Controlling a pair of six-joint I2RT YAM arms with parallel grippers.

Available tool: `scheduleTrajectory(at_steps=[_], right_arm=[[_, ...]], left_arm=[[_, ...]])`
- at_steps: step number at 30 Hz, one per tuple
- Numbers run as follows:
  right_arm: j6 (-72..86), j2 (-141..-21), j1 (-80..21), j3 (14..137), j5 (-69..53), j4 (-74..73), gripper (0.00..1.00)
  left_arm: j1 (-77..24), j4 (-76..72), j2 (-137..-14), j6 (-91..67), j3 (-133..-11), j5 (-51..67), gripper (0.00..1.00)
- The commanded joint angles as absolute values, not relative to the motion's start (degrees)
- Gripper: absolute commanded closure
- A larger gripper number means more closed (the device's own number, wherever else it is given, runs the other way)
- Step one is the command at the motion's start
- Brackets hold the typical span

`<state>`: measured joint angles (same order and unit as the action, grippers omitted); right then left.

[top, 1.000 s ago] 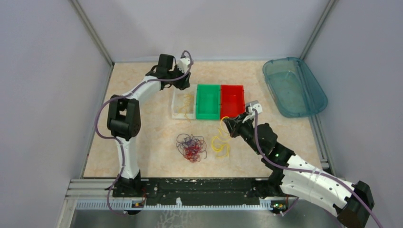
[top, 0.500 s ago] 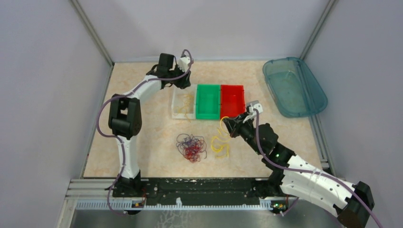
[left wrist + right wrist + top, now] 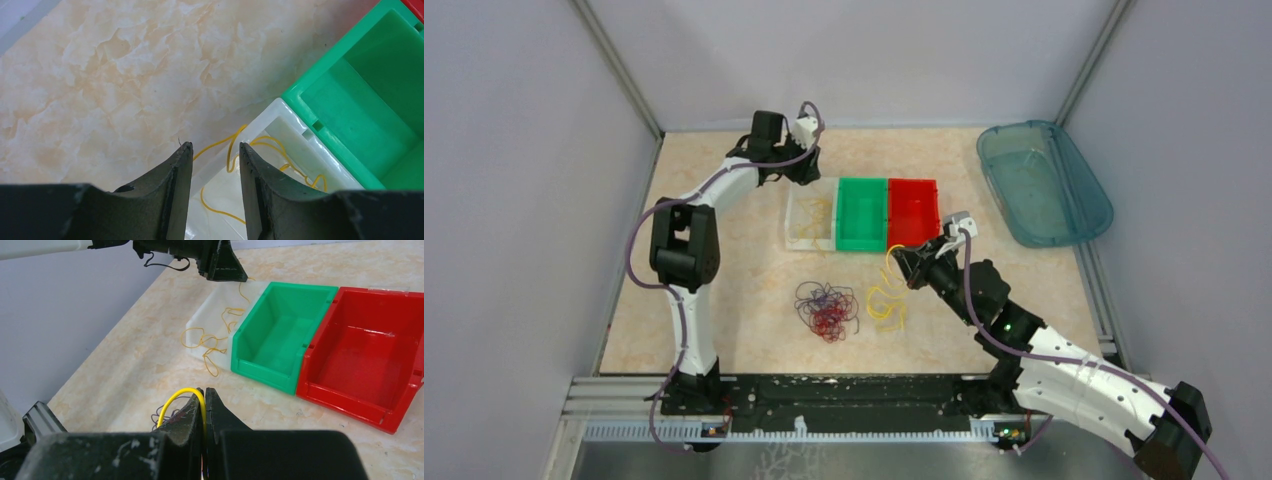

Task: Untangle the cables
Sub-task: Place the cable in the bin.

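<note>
Cream table (image 3: 749,300) with orange marble veining. A translucent white bin (image 3: 790,228), a green bin (image 3: 861,216), a red bin (image 3: 914,214), a teal tub (image 3: 1039,185). Loose yellow cables (image 3: 886,305); a red and purple-black tangle (image 3: 826,310).

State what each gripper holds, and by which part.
Right gripper pinches a yellow wire by an upper loop; left gripper is open, holding nothing.

We note the right gripper (image 3: 204,393) clamped on a yellow cable (image 3: 169,400), with a white bin (image 3: 197,329), green bin (image 3: 280,335) and red bin (image 3: 365,355) side by side beyond.
</note>
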<state>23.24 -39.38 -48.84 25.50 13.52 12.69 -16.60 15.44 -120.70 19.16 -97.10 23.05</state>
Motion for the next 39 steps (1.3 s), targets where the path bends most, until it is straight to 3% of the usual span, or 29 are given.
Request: scheduleTrajectory(at_steps=[1,18,30,39], right_arm=[[24.0,-39.1,-48.2,25.9,12.9,16.4,1.0],[24.2,-38.4,-48.2,25.6,13.3,16.0,1.0],[25.6,-37.9,-48.2,24.6,13.6,16.7,1.0],[26.1,-36.5,-48.1,24.2,14.2,16.0,1.0]], left_arm=[[-16.2,14.8,-122.0,19.0,-98.8,25.4,0.55],[-16.3,14.4,-123.3,17.6,-98.4,27.5,0.63],[-16.5,11.6,-120.7,19.3,-97.1,25.6,0.89],[-16.5,11.2,-119.2,19.2,-94.5,27.1,0.97]])
